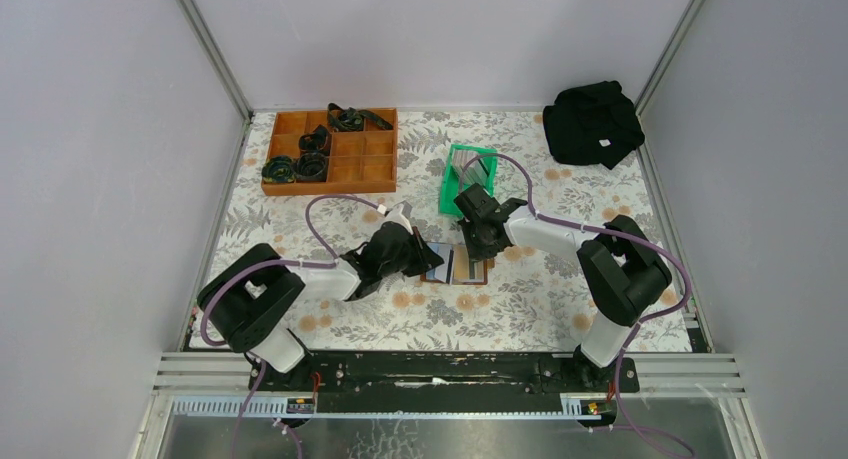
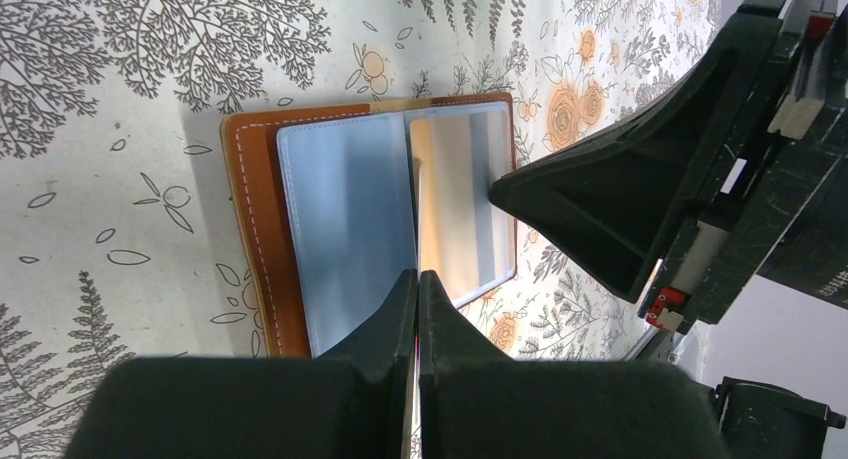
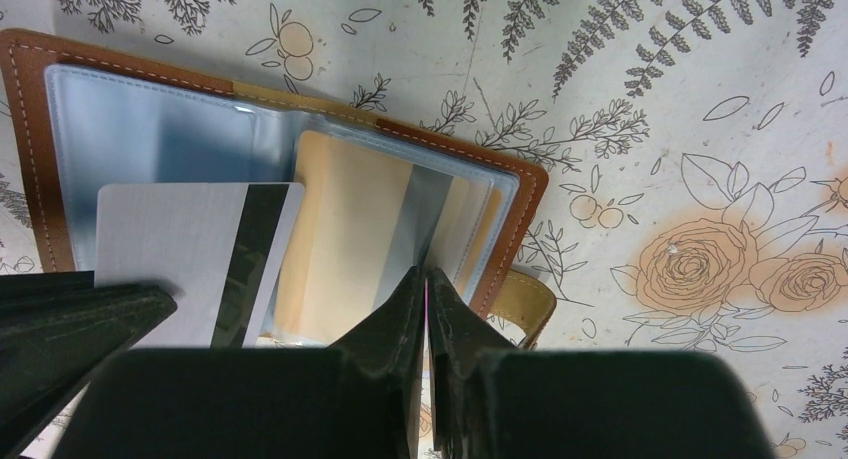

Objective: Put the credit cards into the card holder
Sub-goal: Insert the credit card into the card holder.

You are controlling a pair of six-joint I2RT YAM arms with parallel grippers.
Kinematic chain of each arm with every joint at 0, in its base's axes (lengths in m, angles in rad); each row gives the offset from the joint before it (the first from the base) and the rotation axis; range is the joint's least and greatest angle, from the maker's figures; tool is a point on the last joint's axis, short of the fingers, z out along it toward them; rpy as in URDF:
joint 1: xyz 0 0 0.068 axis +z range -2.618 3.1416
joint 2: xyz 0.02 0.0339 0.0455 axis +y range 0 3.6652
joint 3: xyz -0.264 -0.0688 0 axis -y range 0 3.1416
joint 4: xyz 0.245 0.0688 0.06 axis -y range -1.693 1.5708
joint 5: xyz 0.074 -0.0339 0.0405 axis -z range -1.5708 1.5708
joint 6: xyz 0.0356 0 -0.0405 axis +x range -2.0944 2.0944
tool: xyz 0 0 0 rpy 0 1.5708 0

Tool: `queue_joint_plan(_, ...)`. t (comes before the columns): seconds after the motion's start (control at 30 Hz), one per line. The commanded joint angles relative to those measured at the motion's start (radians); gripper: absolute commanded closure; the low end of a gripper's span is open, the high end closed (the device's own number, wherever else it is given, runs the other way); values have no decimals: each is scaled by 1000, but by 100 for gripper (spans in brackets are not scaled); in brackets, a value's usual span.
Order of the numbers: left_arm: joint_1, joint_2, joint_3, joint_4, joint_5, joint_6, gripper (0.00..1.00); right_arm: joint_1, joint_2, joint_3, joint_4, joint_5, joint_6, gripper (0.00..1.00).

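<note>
The card holder (image 1: 462,269) lies open, sleeves up, at the middle of the floral tabletop (image 1: 520,309), between the two arms. The left fingers (image 2: 408,301) come in from its 9 o'clock side and are pressed fully together, tips over the centre fold. The right fingers (image 3: 415,297) reach in from 1 o'clock, closed to a hairline slit at the edge of the clear sleeves (image 3: 450,209) on the tan half; what they pinch, if anything, is unclear. A silver card (image 3: 180,259) with a black stripe is held over the other half, one end between the left fingers. At 12 o'clock from the holder stands a green bin (image 1: 452,184) with a grey stack of credit cards (image 1: 478,169). A wooden tray (image 1: 330,188) sits at 10 o'clock and a black bag (image 1: 592,122) at 2 o'clock.
</note>
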Motion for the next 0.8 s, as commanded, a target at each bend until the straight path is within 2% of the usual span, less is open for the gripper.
queue_joint_plan(0.0, 10, 12, 16, 41, -16, 13, 100, -5, 1, 3, -10, -5, -1, 90)
queue_joint_plan(0.77, 25, 86, 52, 77, 26, 1, 100, -10, 12, -8, -2, -12, -6, 90)
